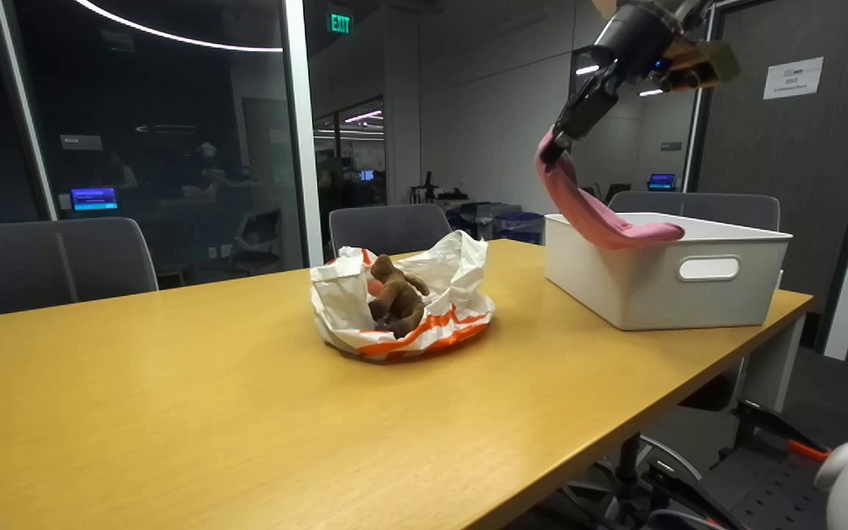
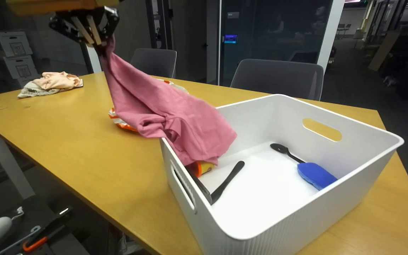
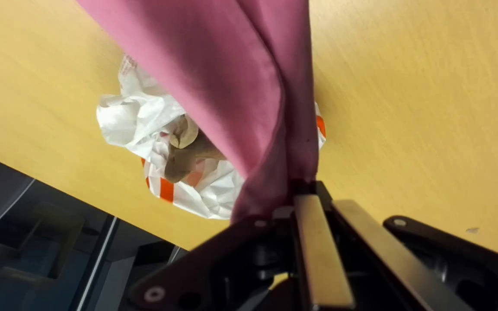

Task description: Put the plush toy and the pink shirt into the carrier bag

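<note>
Pinching one end of the pink shirt (image 2: 170,109), your gripper (image 2: 99,46) is hanging above the table (image 2: 94,148), jaws clamped on the fabric. In both exterior views the shirt is slanting down from there to a corner of the white bin (image 2: 282,233), sagging at the rim, its lower part crossing to the inside.

Views are differing on coverage. In an exterior view you're getting the brown plush toy (image 1: 400,298) clearly, sitting in the carrier bag (image 1: 461,269), but the walls are hiding what the bin is holding. In an exterior view you're looking down into the bin and also catching a peach cloth (image 2: 60,80) lying on the far part of the table; there the shirt is blocking most of the bag. Wrist view is giving you bag and toy from above, shirt covering part of both.

Containers: the bag, white with orange stripes, is sitting on the table apart from the bin, its sides bunching up around the toy. The bin is holding a black spoon (image 2: 279,147), handle running to a blue piece (image 2: 316,176) I can't identify; a black utensil (image 2: 228,180) is lying near the slotted wall on the gripper's side, and an orange-and-yellow item (image 2: 204,168) is poking out from under the shirt.
</note>
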You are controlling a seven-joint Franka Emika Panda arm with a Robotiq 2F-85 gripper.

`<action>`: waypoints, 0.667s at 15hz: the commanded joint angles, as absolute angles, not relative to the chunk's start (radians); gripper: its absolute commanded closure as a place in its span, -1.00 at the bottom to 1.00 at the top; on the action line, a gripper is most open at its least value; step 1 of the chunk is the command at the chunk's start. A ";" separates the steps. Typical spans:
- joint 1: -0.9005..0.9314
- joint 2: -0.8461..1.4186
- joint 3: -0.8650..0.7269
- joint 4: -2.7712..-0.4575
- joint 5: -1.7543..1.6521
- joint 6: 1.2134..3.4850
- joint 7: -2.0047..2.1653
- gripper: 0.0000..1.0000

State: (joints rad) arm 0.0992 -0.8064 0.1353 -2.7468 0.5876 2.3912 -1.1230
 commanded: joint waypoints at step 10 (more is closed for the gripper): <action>0.126 -0.226 0.470 -2.795 0.944 3.146 -1.372 0.26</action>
State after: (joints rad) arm 0.1377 -0.3290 0.4844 -2.7954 0.9154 3.0363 -1.2987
